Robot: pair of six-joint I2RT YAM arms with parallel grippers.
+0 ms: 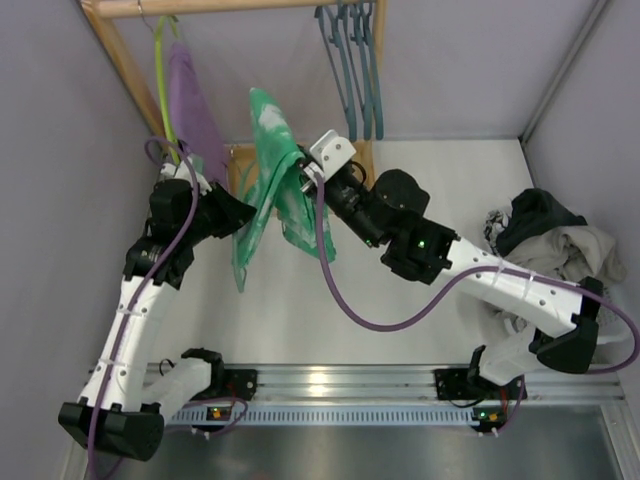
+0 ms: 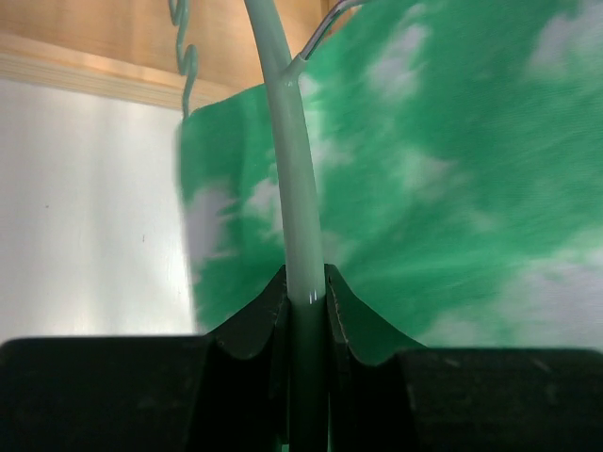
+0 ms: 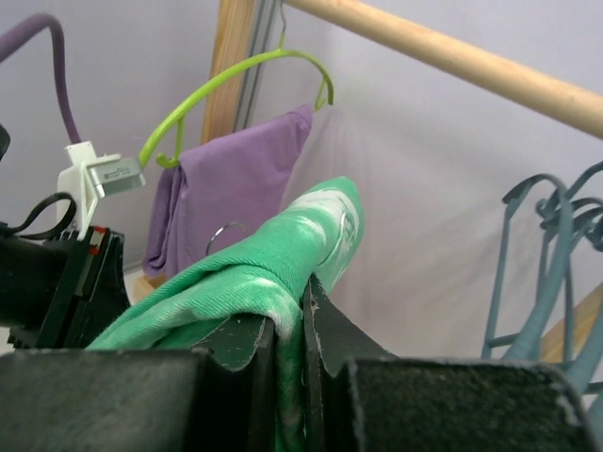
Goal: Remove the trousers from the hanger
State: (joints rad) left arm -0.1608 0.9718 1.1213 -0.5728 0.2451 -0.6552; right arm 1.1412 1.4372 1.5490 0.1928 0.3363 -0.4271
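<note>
The mint-green trousers (image 1: 268, 165) with white blotches hang between my two grippers. My left gripper (image 1: 243, 212) is shut on the pale hanger bar (image 2: 300, 207) that carries them, with the green cloth (image 2: 452, 188) just behind the bar. My right gripper (image 1: 308, 178) is shut on a fold of the mint-green trousers (image 3: 254, 273), and the cloth drapes over its left finger. The lilac trousers (image 1: 195, 110) hang on a lime-green hanger (image 1: 163, 80) from the wooden rail (image 1: 200, 8) at the back left. They also show in the right wrist view (image 3: 226, 188).
Several empty teal hangers (image 1: 355, 60) hang from the rail at the back and show in the right wrist view (image 3: 556, 273). A grey-and-dark laundry heap (image 1: 545, 235) lies at the right. The rack's wooden post (image 1: 125, 70) stands at the left, with walls close on both sides.
</note>
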